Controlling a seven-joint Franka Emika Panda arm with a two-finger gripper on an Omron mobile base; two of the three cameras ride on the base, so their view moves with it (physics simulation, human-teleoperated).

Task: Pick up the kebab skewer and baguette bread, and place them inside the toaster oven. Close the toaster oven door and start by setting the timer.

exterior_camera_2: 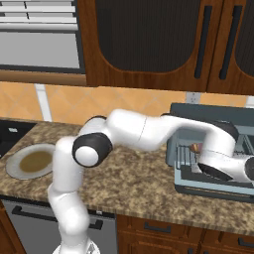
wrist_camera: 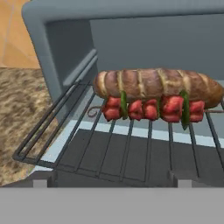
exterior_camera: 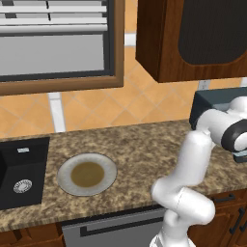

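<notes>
On the left of the granite counter (exterior_camera: 144,144), beside the black sink (exterior_camera: 21,169), sits the plate (exterior_camera: 87,174), carrying neither piece of food. To the right stands the toaster oven (exterior_camera_2: 213,149), and its toaster oven door (exterior_camera_2: 216,187) lies dropped open and flat toward the counter edge. The gripper (exterior_camera_2: 198,158) hangs at the oven mouth with its jaws spread wide, pinching nothing. In the hand view the baguette bread (wrist_camera: 157,84) and the kebab skewer (wrist_camera: 151,108) rest side by side on the wire rack (wrist_camera: 109,144), the skewer just in front of the loaf and touching it. Both are already inside, so the thing to handle next is probably the door: a stiff, hinged panel, likely light but smooth-faced, so a finger could slide off it. It seems best taken at its free front edge and swung upward.
</notes>
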